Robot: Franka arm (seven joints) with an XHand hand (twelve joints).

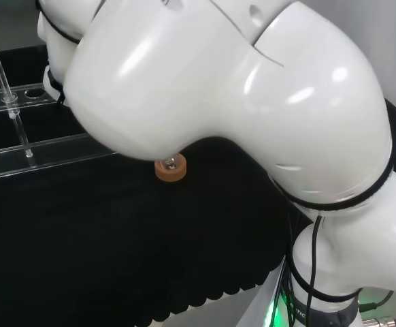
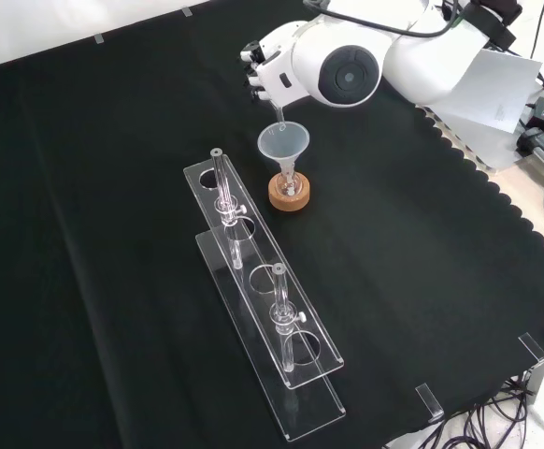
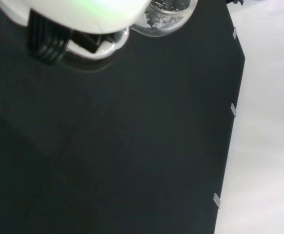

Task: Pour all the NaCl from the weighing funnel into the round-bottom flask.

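In the front view the hand (image 2: 258, 75) hangs above a clear funnel (image 2: 283, 144) seated in the round-bottom flask (image 2: 289, 176) on its cork ring (image 2: 289, 194). A thin stream of liquid runs from the hand into the funnel. The fingers hold a small clear glass beaker, as the wrist view shows. Nearer, just left, stands a clear rack (image 2: 263, 290) with glass tubes (image 2: 223, 192).

Matt black cloth (image 2: 113, 234), glossy white arm (image 1: 252, 102), cork ring (image 2: 289, 194)
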